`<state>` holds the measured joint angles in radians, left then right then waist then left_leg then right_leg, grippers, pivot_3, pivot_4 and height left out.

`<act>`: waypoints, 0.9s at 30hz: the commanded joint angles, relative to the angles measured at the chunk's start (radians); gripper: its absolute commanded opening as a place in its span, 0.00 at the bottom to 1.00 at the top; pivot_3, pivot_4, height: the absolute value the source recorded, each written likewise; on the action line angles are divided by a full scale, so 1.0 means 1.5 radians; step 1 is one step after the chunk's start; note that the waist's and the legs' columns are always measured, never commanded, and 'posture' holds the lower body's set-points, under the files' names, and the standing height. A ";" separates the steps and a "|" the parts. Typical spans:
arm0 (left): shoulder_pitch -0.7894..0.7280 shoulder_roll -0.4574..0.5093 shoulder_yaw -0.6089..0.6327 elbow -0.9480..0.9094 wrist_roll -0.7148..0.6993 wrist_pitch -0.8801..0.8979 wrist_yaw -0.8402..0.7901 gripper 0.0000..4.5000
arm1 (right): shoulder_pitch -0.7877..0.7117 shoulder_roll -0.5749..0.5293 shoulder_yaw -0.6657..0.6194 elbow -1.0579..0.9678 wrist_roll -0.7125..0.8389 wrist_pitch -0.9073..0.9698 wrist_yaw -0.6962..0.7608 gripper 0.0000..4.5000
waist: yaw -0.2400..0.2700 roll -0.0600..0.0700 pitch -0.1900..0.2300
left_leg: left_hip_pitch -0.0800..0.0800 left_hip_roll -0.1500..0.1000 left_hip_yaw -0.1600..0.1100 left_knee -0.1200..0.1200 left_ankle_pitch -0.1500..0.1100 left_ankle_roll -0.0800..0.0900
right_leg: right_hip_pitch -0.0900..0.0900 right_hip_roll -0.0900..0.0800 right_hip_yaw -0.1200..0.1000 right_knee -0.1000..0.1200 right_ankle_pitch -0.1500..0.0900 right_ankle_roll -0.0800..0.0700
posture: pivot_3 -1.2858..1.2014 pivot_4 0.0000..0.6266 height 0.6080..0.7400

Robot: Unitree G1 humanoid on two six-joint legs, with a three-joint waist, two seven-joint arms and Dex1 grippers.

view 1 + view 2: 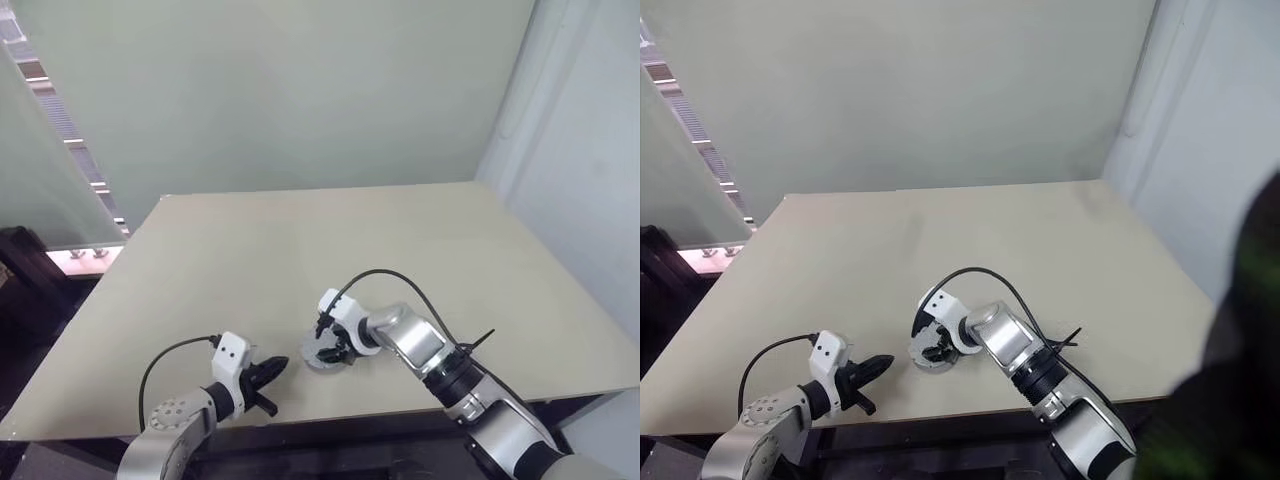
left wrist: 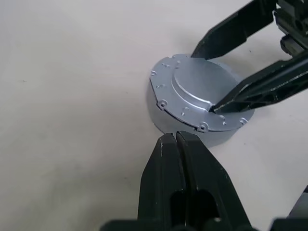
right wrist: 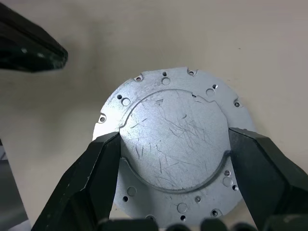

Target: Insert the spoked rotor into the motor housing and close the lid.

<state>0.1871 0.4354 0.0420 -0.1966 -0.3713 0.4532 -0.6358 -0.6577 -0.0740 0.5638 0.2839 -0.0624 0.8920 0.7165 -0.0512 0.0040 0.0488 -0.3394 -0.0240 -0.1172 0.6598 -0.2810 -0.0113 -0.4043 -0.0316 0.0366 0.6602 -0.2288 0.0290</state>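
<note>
Now the lid (image 3: 173, 144) sits flat on the round motor housing (image 2: 192, 132), near the tabletop's (image 1: 300, 240) 6 o'clock edge. The right pincer (image 3: 173, 151) is spread wide, its fingers on the lid's raised middle. The left pincer (image 2: 177, 139) is shut and empty, just beside the housing. The metal looks hard, smooth and slippery, so hold the rim

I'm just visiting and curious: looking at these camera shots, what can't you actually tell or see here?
- Inside of the motor housing: covered by the lid in both wrist views, so whether the rotor sits inside cannot be told.
- Lid and housing detail in the head views: too small, and partly hidden by the right claw.
- Parts of the lid's left and right sides in the right wrist view: hidden behind the claw's fingers.
</note>
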 commanded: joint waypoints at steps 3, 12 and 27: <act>-0.003 0.013 0.047 0.014 -0.009 -0.022 -0.005 0.00 | 0.008 0.004 0.027 0.038 -0.019 0.027 -0.019 0.73 | 0.000 0.001 -0.002 | 0.000 0.000 0.000 0.000 0.000 0.000 | 0.000 0.000 0.000 0.000 -0.001 -0.001 | 0.52 0.00 1.00; -0.013 0.017 0.062 0.022 -0.008 -0.022 -0.005 0.00 | 0.002 -0.011 0.067 0.043 -0.024 0.036 0.017 0.73 | 0.000 0.002 -0.004 | 0.000 0.000 0.000 0.000 0.000 0.000 | 0.000 0.000 0.000 0.000 -0.001 -0.001 | 0.52 0.00 1.00; -0.035 0.018 0.042 0.016 -0.005 -0.014 -0.013 0.00 | -0.014 -0.030 0.082 0.059 -0.028 0.032 0.041 0.73 | 0.001 0.001 -0.004 | 0.000 -0.001 -0.001 -0.004 0.000 0.000 | -0.001 -0.001 0.000 -0.002 0.000 0.000 | 0.52 0.00 1.00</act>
<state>0.1532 0.4555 0.1025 -0.1474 -0.3712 0.4397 -0.6474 -0.7045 -0.0991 0.6361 0.3022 -0.0810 0.9066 0.7669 -0.0502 0.0061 0.0422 -0.3391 -0.0258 -0.1182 0.6532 -0.2813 -0.0120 -0.4050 -0.0327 0.0374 0.6577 -0.2287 0.0293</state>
